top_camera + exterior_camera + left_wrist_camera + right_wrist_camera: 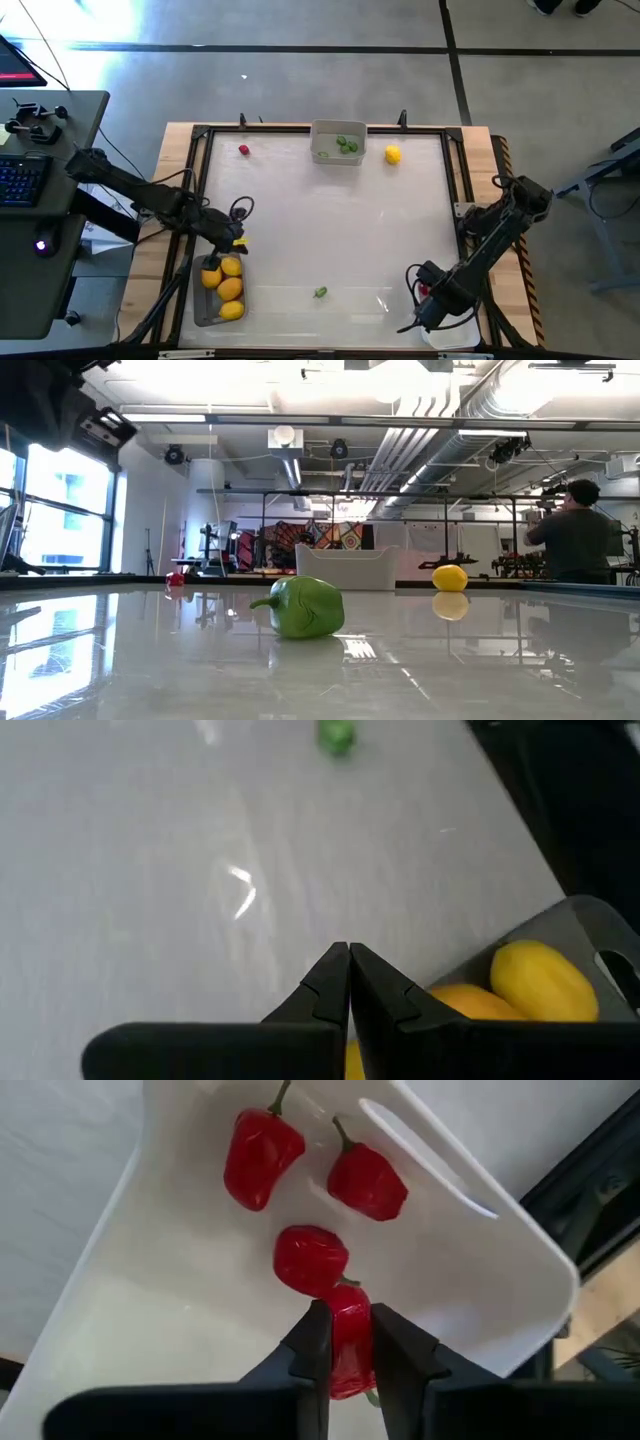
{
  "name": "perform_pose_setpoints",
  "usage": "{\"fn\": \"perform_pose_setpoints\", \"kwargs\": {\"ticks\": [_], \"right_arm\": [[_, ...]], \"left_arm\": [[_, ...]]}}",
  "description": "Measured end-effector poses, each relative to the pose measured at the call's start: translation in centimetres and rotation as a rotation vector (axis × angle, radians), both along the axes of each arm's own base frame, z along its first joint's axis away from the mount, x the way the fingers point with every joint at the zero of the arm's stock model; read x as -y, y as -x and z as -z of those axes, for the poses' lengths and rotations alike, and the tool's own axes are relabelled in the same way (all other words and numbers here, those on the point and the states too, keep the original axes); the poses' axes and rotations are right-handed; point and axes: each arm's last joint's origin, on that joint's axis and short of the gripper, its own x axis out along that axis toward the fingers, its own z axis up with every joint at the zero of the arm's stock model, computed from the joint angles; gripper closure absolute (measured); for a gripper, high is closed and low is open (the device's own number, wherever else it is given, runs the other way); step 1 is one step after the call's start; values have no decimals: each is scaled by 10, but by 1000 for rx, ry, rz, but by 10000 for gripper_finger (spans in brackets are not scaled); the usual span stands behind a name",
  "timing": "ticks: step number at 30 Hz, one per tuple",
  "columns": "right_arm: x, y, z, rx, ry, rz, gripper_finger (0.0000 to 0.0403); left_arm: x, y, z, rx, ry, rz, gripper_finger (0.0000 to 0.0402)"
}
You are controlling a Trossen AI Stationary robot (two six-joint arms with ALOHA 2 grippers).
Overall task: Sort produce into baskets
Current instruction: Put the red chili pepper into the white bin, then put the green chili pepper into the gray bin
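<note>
While the right pincer [342,1342] is hanging over the white basket [520,1260] at the table's [330,230] 5 o'clock corner, its fingers are slightly apart above a red pepper [345,1342], holding nothing, w/ three more red pieces lying in the bin just beyond the tips. The pepper's long axis is running fore-aft below the fingers.

Left pincer [348,988] is pressed together, holding nothing, hovering at the rim of the grey basket [590,925] of yellow lemons [543,982] at 7 o'clock.

Still loose: green pepper [320,292] at 6 o'clock, roughly between both arms; red piece [243,150] at 11 o'clock, nearer the left arm; lemon [392,154] at 1 o'clock, beside the far basket [338,143] w/ greens at 12.
</note>
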Motion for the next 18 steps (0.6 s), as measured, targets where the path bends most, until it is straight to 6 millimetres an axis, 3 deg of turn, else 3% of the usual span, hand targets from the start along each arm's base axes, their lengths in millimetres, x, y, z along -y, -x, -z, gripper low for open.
{"fn": "perform_pose_setpoints", "kwargs": {"ticks": [6, 11, 14, 18], "right_arm": [[0, 0, -1, -1, 7, 27, 313], [0, 0, -7, -18, 26, 31, 276], [-1, -1, -10, -11, 18, 32, 287], [-2, -2, -13, -3, 8, 27, 338]], "left_arm": [[1, 9, -20, -156, 55, -121, 402], [10, 9, -18, -264, 75, -117, 401], [17, 3, -9, -325, 55, -133, 401], [24, -5, 5, -404, 8, -191, 402]]}}
